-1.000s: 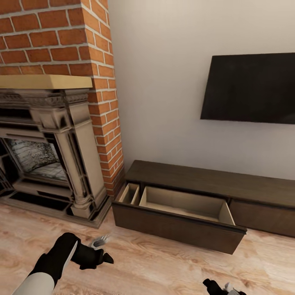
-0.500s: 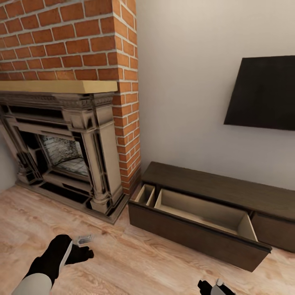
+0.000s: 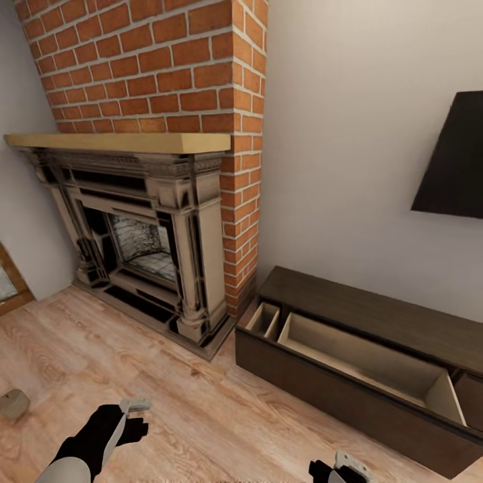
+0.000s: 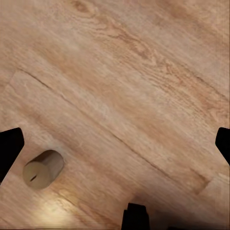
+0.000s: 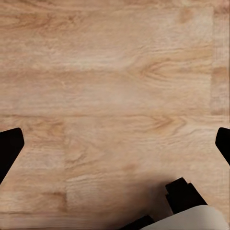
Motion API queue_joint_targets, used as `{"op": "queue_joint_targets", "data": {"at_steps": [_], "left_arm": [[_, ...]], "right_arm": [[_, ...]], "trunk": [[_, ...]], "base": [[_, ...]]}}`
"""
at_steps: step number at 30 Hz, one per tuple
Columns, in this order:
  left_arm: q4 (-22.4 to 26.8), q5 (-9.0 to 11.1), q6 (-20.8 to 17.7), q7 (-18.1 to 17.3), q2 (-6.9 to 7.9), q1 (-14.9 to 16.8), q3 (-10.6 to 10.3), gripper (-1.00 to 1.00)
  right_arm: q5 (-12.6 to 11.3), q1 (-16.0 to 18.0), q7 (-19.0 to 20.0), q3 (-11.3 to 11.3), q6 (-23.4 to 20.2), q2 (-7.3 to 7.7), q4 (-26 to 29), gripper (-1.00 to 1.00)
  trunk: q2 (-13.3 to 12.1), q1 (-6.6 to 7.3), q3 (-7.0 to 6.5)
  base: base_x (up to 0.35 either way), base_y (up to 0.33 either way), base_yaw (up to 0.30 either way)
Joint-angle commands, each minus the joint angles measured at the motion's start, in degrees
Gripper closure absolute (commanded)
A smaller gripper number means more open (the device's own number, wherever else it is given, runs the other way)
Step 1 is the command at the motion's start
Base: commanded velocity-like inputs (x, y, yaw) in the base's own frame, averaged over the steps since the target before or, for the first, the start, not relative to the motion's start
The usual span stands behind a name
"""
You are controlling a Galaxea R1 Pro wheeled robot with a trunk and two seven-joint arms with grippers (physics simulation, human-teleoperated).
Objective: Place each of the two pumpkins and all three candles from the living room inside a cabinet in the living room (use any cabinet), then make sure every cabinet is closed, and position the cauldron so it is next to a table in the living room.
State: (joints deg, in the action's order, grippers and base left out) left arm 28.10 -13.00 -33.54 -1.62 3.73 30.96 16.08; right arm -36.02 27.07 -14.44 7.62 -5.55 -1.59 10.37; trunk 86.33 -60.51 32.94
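Observation:
A stubby beige candle point(image 3: 13, 404) stands on the wooden floor at the head view's lower left edge. The left wrist view shows this candle point(image 4: 43, 168) standing upright, close to one fingertip point(image 4: 9, 148). My left gripper point(image 3: 136, 417) hovers over the floor to the right of the candle, open and empty point(image 4: 115, 148). The dark-brown cabinet point(image 3: 376, 315) stands against the wall at right, its drawer point(image 3: 349, 376) pulled out with nothing visible inside. At the bottom edge, my right gripper point(image 3: 342, 469) is open over bare floor point(image 5: 115, 148).
A brick chimney point(image 3: 168, 74) with an ornate fireplace point(image 3: 147, 228) and a wooden mantel stands left of the cabinet. A dark TV point(image 3: 456, 161) hangs on the wall at right. Wooden floor point(image 3: 201, 416) spreads between me and the cabinet.
The camera has swung left: fireplace and cabinet slid right in the picture, and the candle came into view at lower left. Both arms stay low in the frame.

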Motion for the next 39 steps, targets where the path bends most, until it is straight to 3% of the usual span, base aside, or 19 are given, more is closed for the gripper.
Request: {"op": "queue_joint_targets", "data": {"at_steps": [1,8,11,23,39], "left_arm": [[-0.02,-0.07,0.05,0.04,-0.05,0.01,-0.05,-1.0],[-0.06,0.01,0.24,0.12,-0.22,0.04,-0.1,-1.0],[-0.06,-0.03,0.43,0.12,-0.25,0.04,-0.12,-1.0],[-0.06,-0.1,0.49,0.17,-0.39,0.05,-0.18,-1.0],[-0.06,-0.1,0.27,-0.15,-0.39,0.06,-0.09,-1.0]], "right_arm": [[0.03,0.0,0.04,0.16,0.05,-0.03,0.0,-1.0],[-0.01,0.0,0.51,4.48,1.84,-0.01,3.07,-1.0],[-0.06,0.0,0.55,5.32,2.21,0.0,3.84,-1.0],[0.04,0.0,0.38,5.82,2.13,-0.13,4.22,-1.0],[0.07,0.0,0.11,5.79,2.03,-0.54,4.22,-1.0]], "trunk": [[0.0,0.0,0.0],[0.0,0.0,0.03],[0.0,0.0,0.03],[0.0,0.0,0.03],[0.0,0.0,0.28]], "base": [[-0.215,0.0,0.287],[-0.297,0.0,0.088],[-0.179,0.0,0.108],[-0.019,-0.152,0.268],[0.0,-0.01,0.287]]}}
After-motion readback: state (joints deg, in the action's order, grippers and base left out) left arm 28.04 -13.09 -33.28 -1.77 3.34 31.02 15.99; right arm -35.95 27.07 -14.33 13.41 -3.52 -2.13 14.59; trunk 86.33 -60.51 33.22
